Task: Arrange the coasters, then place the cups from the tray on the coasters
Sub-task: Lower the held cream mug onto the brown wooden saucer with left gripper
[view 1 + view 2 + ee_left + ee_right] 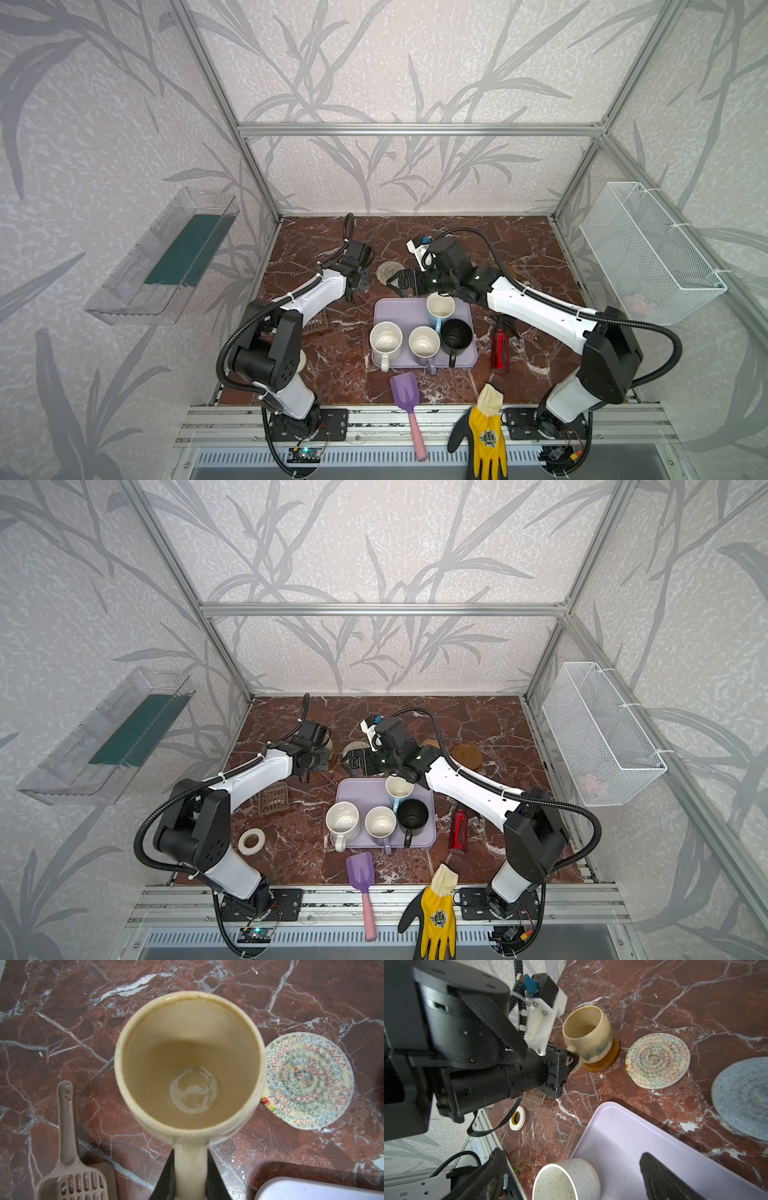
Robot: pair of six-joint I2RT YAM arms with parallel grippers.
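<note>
Left gripper [572,1060] holds beige cup [586,1032] on amber coaster [604,1064]; right gripper [393,283] wide, empty.

Leaf-print walls [374,62], seemingly marble red tabletop [540,241].

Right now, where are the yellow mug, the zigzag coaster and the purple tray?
yellow mug [596,1043]: right wrist view, on its outer side.
zigzag coaster [657,1060]: right wrist view, middle of its top.
purple tray [618,1132]: right wrist view, bare floor.
</note>
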